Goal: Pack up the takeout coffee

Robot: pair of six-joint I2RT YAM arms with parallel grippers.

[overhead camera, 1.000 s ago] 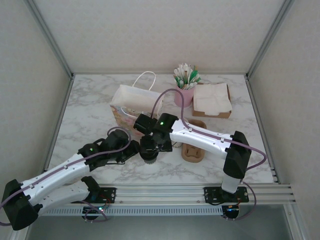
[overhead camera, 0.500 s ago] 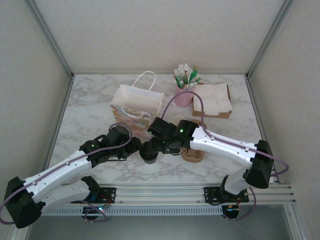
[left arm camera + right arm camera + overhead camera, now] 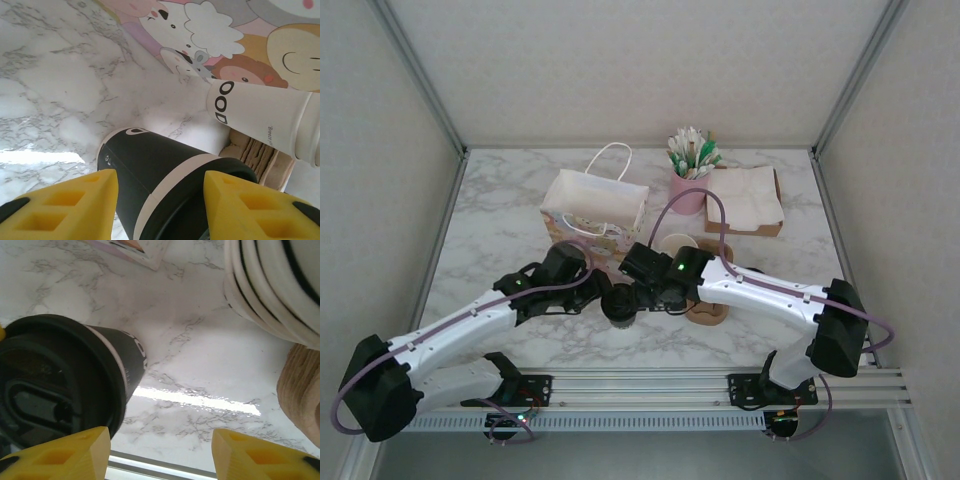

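The left gripper [image 3: 159, 182] is part open by the cup [image 3: 165, 165], which stands on the table at 6 o'clock of the bag [image 3: 595, 205]. The right gripper [image 3: 160, 436] gapes empty, one finger [image 3: 55, 455] just beside the lid [image 3: 45, 375]. A nudge there could tip the cup or pop the lid. I cannot tell whether the lid is fully seated. The bag's inside is hidden.

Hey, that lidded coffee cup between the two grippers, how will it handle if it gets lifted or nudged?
Probably crushable: the takeout coffee looks like paper, so squeeze gently. Its black lid seems seated, which should stiffen the rim. Tall and narrow, it may tip if pushed high.
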